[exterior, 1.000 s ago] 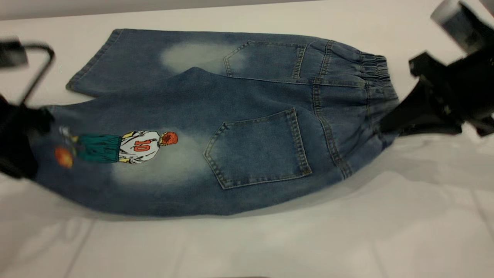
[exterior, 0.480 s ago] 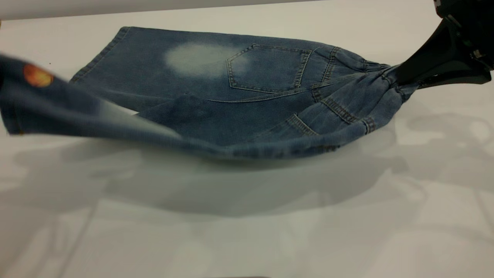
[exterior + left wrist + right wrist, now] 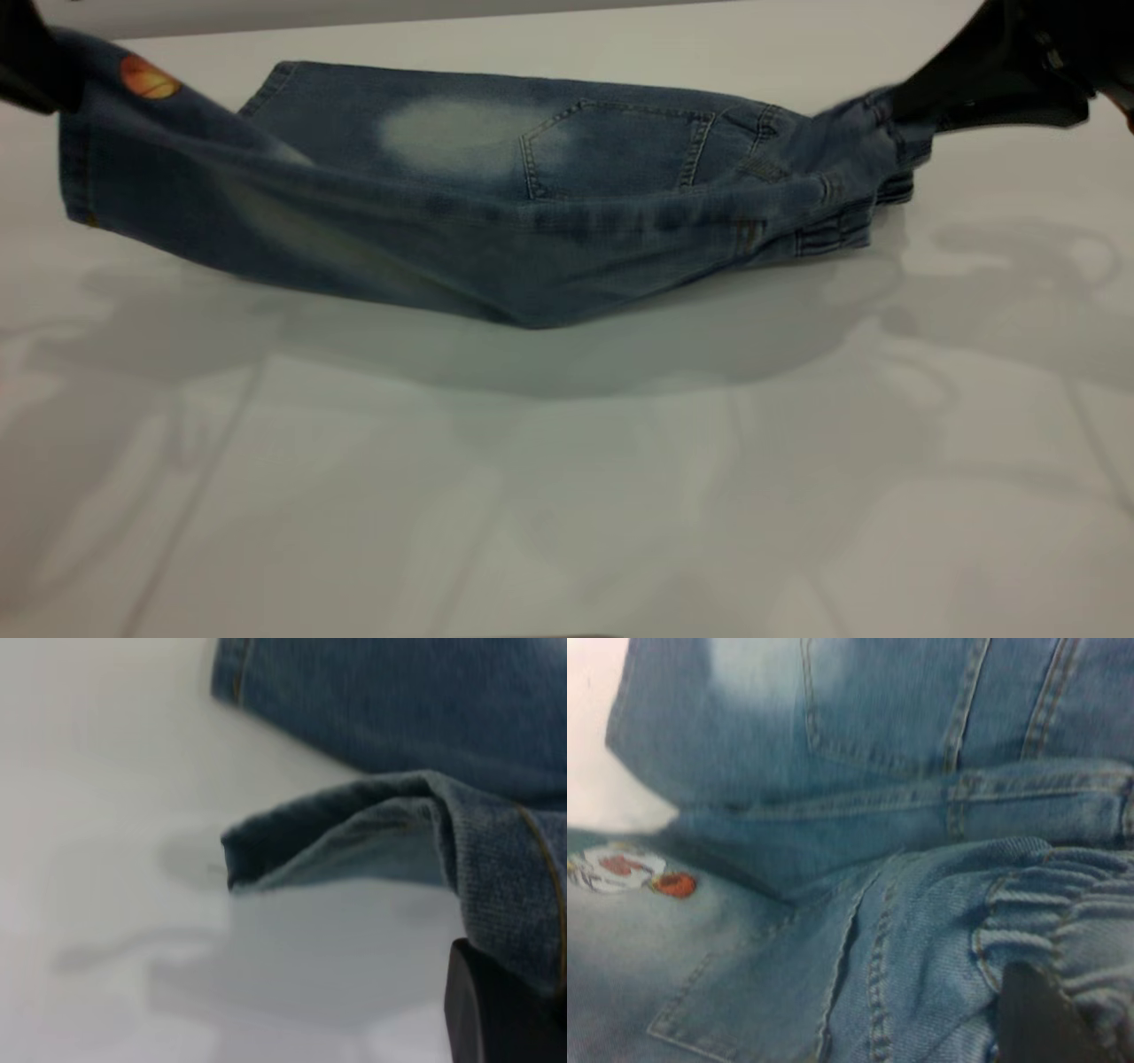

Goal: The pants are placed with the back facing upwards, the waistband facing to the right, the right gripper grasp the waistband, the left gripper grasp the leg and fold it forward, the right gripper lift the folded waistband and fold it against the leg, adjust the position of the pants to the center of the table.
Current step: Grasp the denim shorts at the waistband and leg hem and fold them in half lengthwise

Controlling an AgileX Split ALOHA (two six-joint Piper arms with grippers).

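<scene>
Pants (image 3: 461,213) hang lifted between both arms above the table (image 3: 567,496): left gripper (image 3: 27,62) clamps the leg (image 3: 133,115), right gripper (image 3: 983,80) pinches the waistband (image 3: 873,133), probably to carry this half forward over the plain leg.

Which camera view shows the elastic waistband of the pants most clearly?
The right wrist view: the gathered waistband fills the frame's corner, its ruffles plain, with the right gripper shut on it. The exterior view shows the waistband only small and bunched at the right gripper. The left wrist view does not show it.
</scene>
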